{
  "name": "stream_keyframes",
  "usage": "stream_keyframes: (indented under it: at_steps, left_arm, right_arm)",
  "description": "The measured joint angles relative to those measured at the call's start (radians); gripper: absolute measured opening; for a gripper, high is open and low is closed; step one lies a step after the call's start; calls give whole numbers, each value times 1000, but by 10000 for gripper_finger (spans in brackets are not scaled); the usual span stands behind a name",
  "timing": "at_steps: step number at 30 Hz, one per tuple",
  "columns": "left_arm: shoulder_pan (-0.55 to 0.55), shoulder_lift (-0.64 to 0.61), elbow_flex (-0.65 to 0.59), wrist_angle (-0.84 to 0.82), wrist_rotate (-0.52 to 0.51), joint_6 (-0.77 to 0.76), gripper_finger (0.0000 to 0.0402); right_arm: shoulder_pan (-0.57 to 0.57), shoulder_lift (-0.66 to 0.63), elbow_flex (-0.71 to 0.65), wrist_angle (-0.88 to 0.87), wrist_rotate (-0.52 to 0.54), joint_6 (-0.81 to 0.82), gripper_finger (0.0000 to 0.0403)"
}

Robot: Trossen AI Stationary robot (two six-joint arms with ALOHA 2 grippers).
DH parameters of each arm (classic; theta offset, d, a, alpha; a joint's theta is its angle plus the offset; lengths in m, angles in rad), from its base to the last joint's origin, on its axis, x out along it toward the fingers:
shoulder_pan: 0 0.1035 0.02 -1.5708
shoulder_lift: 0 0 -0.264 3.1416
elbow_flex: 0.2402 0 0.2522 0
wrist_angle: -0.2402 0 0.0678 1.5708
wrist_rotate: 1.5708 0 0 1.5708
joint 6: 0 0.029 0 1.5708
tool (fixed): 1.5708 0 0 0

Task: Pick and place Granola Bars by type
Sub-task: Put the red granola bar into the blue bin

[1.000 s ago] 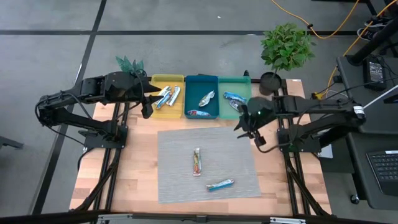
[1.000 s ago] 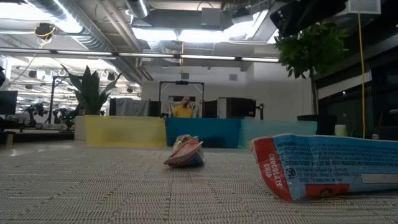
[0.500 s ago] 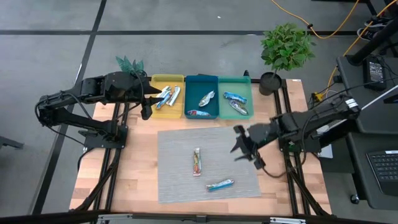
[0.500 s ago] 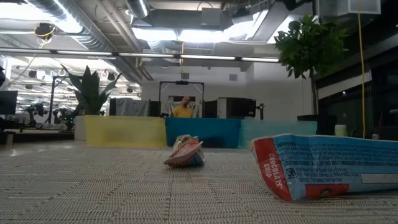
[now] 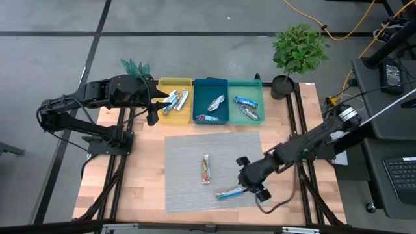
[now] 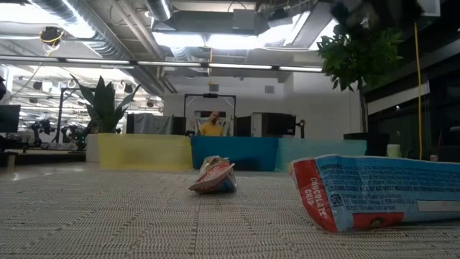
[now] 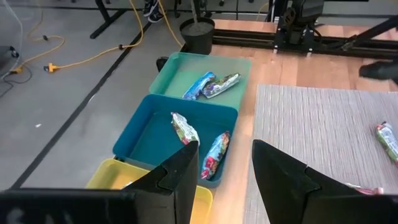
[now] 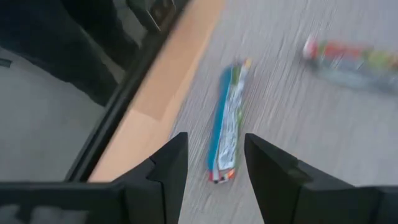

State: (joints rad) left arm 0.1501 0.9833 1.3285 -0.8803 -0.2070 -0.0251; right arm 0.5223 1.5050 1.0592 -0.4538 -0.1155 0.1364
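A blue-wrapped granola bar (image 5: 229, 192) lies flat on the grey mat (image 5: 188, 149) near its front right corner; it fills the right of the low view (image 6: 381, 194). A red-orange multicoloured bar (image 5: 205, 169) lies at the mat's middle. My right gripper (image 5: 247, 179) is open, just right of the blue bar; in its wrist view (image 8: 214, 146) the blue bar (image 8: 227, 127) lies ahead between the fingers, untouched. My left gripper (image 5: 153, 110) is open and empty beside the yellow tray (image 5: 164, 84).
Yellow, blue (image 5: 211, 83) and teal (image 5: 246, 83) trays stand in a row along the far edge, each holding bars: silver in the yellow, blue in the teal, mixed in the blue tray. A potted plant (image 5: 298, 52) stands at the far right corner.
My right gripper has gone from beside the teal tray toward the table's near edge and somewhat left, coming down over the mat next to the blue bar. The bars have stayed where they were.
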Motion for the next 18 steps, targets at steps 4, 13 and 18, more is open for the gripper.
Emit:
stream_keyframes:
  at_steps: [4, 13, 18]
  left_arm:
    - [0, 0, 0, -6, 0, 5, 143]
    - [0, 0, 0, -25, 56, 26, 143]
    - [0, 0, 0, -25, 56, 47, 143]
  right_arm:
    - [0, 84, 0, 19, -38, 98, 167]
    - [-1, 185, 0, 155, -72, 289, 265]
    - [-1, 242, 0, 139, -70, 374, 323]
